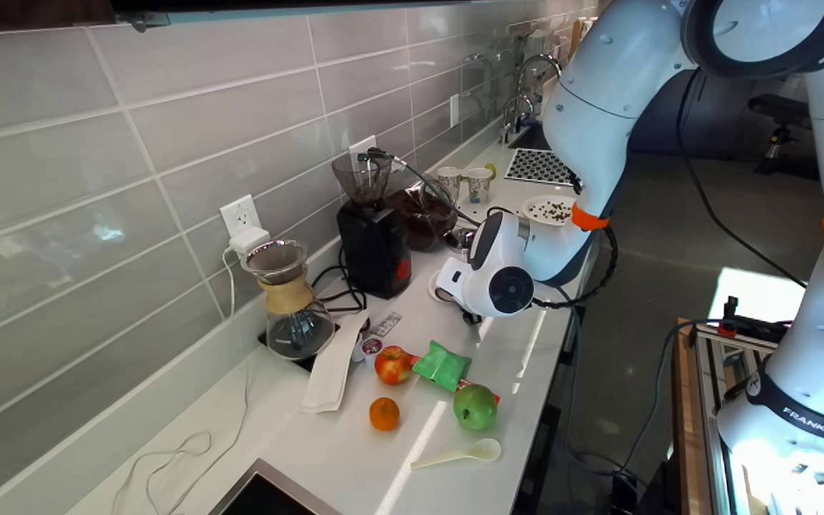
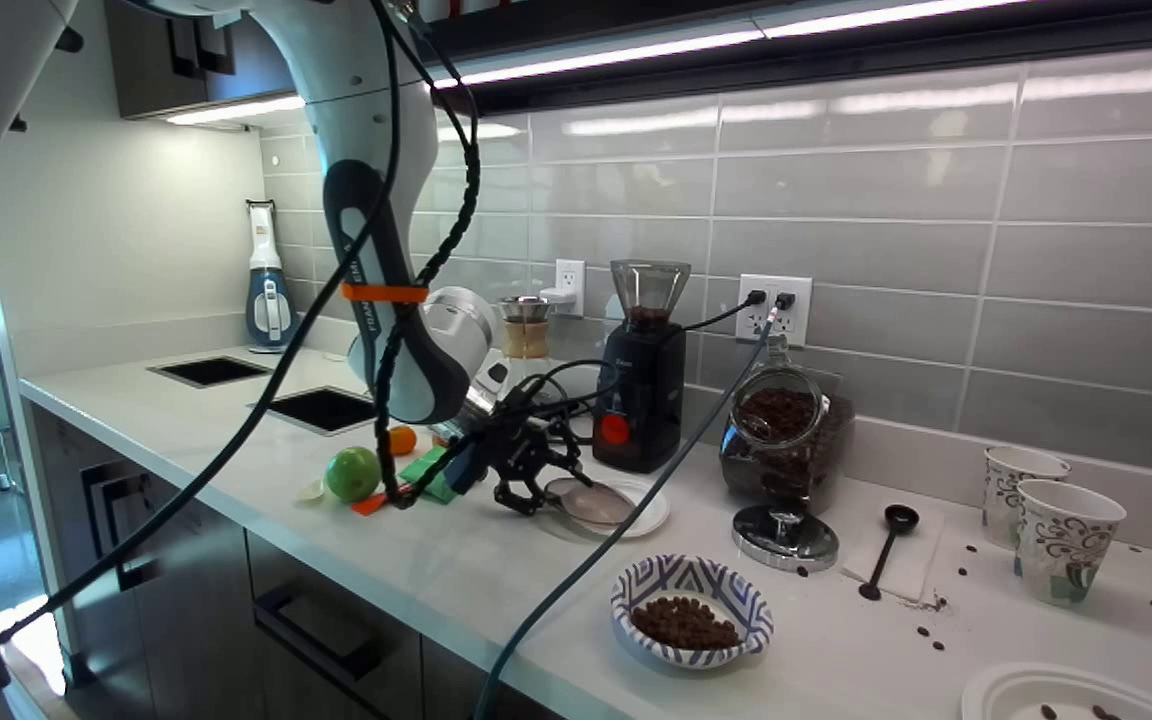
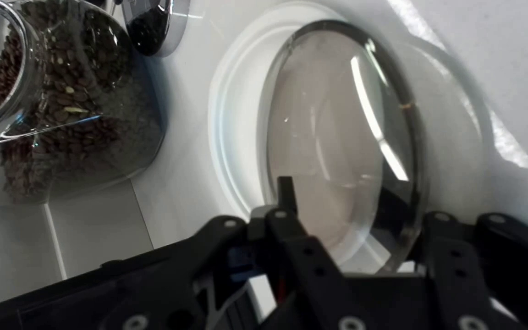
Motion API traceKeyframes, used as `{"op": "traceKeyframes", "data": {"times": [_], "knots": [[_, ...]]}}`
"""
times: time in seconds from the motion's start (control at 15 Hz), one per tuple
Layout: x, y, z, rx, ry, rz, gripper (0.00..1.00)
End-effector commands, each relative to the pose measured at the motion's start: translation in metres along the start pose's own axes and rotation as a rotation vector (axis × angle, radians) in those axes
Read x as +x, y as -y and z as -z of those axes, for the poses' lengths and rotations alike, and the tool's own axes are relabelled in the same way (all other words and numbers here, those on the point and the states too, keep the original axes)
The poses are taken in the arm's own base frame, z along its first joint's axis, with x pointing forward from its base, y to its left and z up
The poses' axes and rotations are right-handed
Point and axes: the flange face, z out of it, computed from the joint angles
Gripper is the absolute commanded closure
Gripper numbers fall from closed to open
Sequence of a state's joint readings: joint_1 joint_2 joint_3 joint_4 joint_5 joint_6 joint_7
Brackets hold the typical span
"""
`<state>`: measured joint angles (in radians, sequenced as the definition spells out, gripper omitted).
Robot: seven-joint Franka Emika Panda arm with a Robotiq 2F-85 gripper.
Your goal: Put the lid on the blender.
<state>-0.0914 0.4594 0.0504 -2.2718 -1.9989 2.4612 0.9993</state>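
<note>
The lid (image 3: 323, 128), a grey disc with a glossy clear rim, lies tilted over a white plate (image 3: 232, 119) and partly covers it. In an exterior view the lid (image 2: 591, 502) sits right beside my gripper (image 2: 546, 490). Seen from the wrist, my gripper (image 3: 355, 211) has its fingers apart around the lid's near edge; the left fingertip (image 3: 287, 195) overlaps the lid's face. Whether the fingers press on it cannot be made out. The blender (image 2: 641, 390), a black body with a clear jar (image 2: 649, 285), stands behind the plate, against the tiled wall, its cord trailing nearby.
A glass jar of beans (image 2: 786, 455) stands beside the blender, with a patterned bowl (image 2: 691, 575) in front. Paper cups (image 2: 1066, 540) are further along. On the arm's far side are a coffee carafe (image 1: 297, 329), an apple (image 1: 393, 365), a green packet (image 1: 443, 365) and other fruit.
</note>
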Motion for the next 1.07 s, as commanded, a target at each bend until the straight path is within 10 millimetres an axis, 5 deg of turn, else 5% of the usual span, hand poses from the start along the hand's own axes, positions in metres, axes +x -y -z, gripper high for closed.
{"op": "traceKeyframes", "data": {"times": [0.0, 0.27, 0.4, 0.67, 0.8, 1.0], "knots": [[0.0013, 0.013, -0.0146, 0.02, 0.028, 0.001, 0.79], [0.0034, 0.0063, -0.0165, -0.011, 0.042, -0.004, 0.8], [0.0037, 0.0057, -0.0171, -0.011, 0.047, -0.007, 0.61], [0.0024, 0.0138, -0.0208, 0.009, 0.059, -0.007, 0.41], [0.003, 0.0096, -0.0215, 0.005, 0.061, -0.015, 0.66], [0.0042, 0.0095, -0.0205, 0.006, 0.065, -0.021, 0.85]]}}
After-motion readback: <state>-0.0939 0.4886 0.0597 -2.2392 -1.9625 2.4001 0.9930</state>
